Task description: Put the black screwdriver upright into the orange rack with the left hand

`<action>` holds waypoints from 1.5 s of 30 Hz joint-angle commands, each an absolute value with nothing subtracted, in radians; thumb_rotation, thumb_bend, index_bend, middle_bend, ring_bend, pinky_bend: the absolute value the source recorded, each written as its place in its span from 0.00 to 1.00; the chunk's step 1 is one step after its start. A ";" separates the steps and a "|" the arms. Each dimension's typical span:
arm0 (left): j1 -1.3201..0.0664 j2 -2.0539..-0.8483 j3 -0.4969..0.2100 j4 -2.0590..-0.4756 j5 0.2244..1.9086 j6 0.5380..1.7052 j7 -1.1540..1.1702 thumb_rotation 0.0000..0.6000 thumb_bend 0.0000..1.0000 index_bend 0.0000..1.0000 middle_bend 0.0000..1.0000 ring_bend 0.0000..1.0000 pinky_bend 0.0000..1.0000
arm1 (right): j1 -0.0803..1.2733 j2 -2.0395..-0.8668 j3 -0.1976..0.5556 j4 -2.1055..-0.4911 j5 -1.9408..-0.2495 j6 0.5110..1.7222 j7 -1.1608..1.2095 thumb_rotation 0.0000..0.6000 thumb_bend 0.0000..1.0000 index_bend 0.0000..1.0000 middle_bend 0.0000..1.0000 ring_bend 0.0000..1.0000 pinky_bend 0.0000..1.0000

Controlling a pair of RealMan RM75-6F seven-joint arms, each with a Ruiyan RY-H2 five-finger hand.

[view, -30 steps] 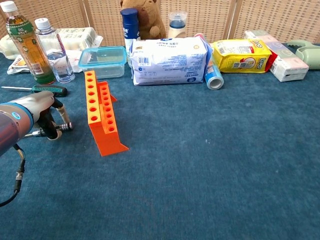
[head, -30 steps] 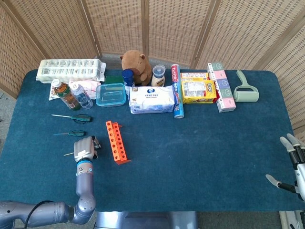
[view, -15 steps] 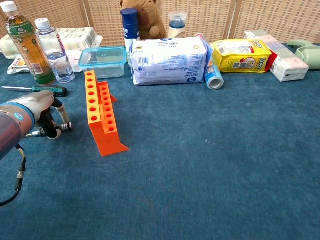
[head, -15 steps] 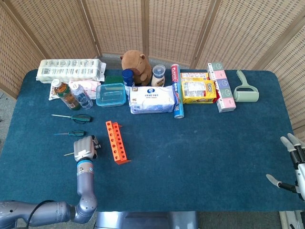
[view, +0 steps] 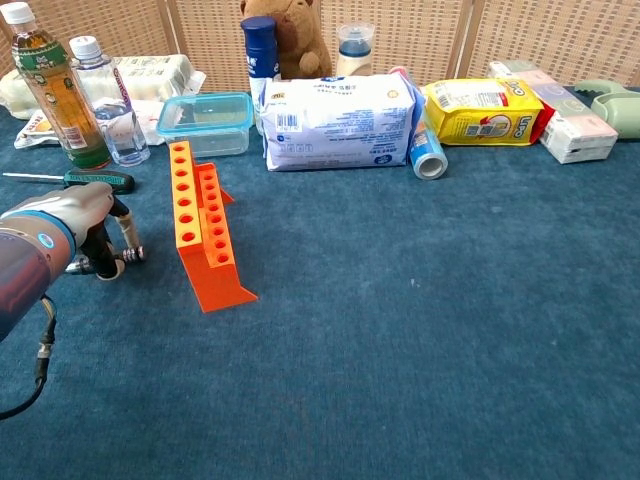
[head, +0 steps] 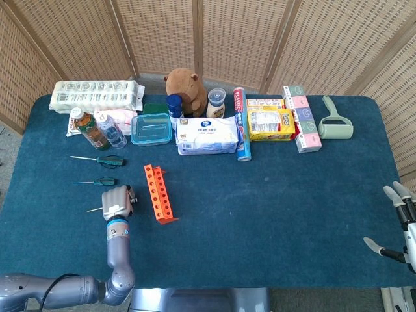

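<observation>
The left hand (head: pixel 117 203) rests on the tabletop (head: pixel 273 195), fingers curled around the black screwdriver (head: pixel 95 209), beside the orange rack (head: pixel 158 193). The right hand (head: pixel 398 224) hangs spread wide, holding nothing.

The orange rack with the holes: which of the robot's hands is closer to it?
Left. The left hand sits just beside the orange rack, on its left; the right hand is at the table's far right edge.

Both views are bright and evenly lit — soft light from above, shadows on the blue table cloth (head: pixel 273 195) short and faint. No strong glare anywhere. The head view is sharp throughout; in the chest view the left arm (view: pixel 25 265) close to the lens is slightly soft — distant items stay clear
</observation>
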State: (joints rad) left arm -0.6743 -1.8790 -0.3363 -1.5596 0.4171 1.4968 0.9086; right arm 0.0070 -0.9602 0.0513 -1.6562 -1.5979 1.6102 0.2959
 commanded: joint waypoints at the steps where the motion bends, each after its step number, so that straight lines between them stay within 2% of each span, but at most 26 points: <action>1: -0.675 -1.884 -0.335 -1.554 0.420 1.501 0.914 1.00 0.41 0.46 1.00 1.00 0.98 | 0.007 -0.960 0.052 -1.656 -1.597 1.610 0.297 1.00 0.00 0.02 0.00 0.00 0.00; 28: -0.667 -1.926 -0.326 -1.509 0.473 1.519 0.946 1.00 0.43 0.48 1.00 1.00 0.98 | 0.004 -0.955 0.052 -1.657 -1.598 1.615 0.311 1.00 0.00 0.02 0.00 0.00 0.00; 34: -0.655 -1.897 -0.332 -1.558 0.491 1.534 0.947 1.00 0.43 0.48 1.00 1.00 0.98 | 0.005 -0.955 0.052 -1.656 -1.597 1.612 0.310 1.00 0.00 0.02 0.00 0.00 0.00; 45: -0.603 -1.763 -0.325 -1.746 0.554 1.562 0.915 1.00 0.43 0.48 1.00 1.00 0.98 | 0.007 -0.960 0.052 -1.660 -1.594 1.607 0.291 1.00 0.00 0.02 0.00 0.00 0.00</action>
State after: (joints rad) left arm -0.6163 -1.7883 -0.3281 -1.7166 0.5385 1.5580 0.9262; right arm 0.0067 -0.9599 0.0516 -1.6598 -1.5944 1.6074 0.2916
